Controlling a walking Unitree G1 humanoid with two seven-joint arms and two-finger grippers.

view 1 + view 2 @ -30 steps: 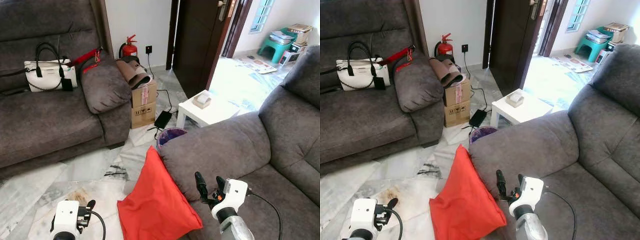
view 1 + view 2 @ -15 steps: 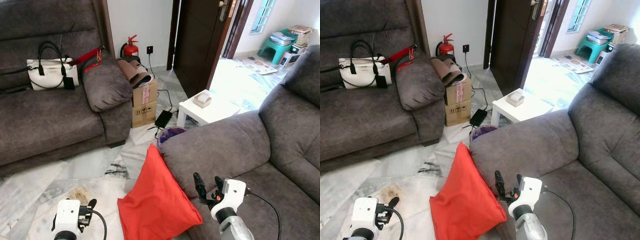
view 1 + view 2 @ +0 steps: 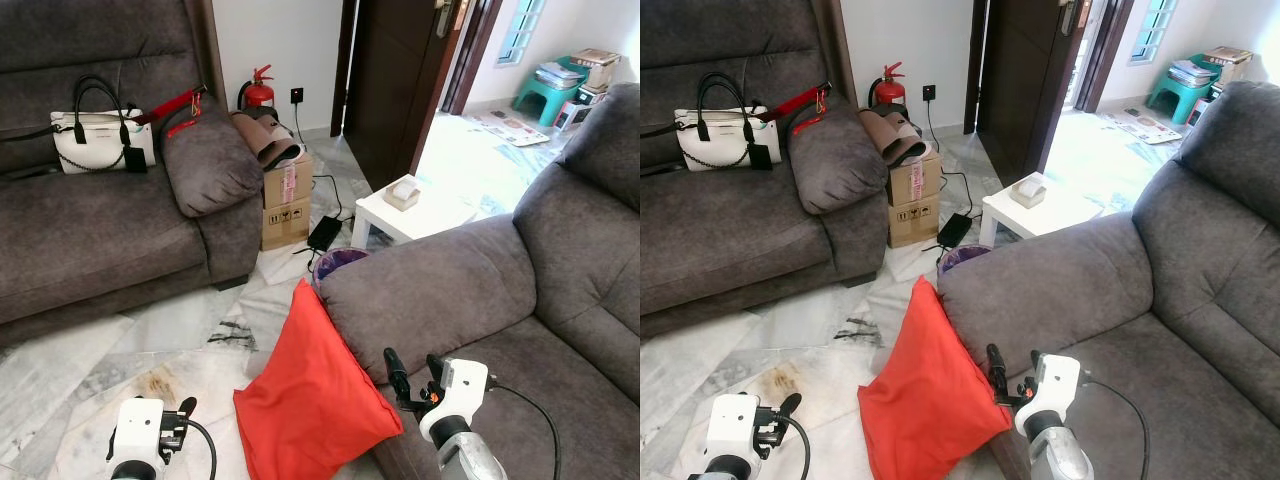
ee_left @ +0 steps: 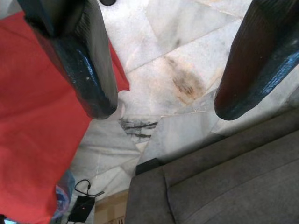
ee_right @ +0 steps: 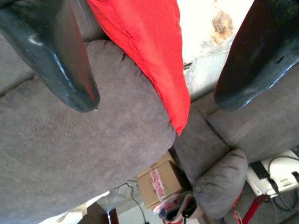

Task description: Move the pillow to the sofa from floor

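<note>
Grey upholstery dominates both head views: we have one sofa (image 3: 90, 230) across the upper left of the frame and the nearer sofa (image 3: 540, 300) running from centre to the right edge, its rounded armrest (image 3: 430, 290) pointing toward frame centre. Between them lies pale marble floor (image 3: 150, 340). On that floor, at lower centre, the red pillow (image 3: 310, 400) stands propped on edge, leaning against the outer face of the near sofa's armrest; its long axis runs from a top corner at centre frame down toward the bottom edge, tilted slightly leftward. Our right gripper (image 3: 412, 375) sits just right of the pillow's right edge, above the seat front, fingers spread apart and empty; in the right wrist view the pillow's seam (image 5: 154, 70) passes between the two black fingers (image 5: 51, 56). Our left gripper (image 4: 159, 93) is low at the bottom left of the head view, on the pillow's floor side, fingers also parted with nothing between them, the pillow beside one finger. We judge the right arm nearer; the pillow lies to its left, so the approach should go leftward across the armrest edge.
</note>
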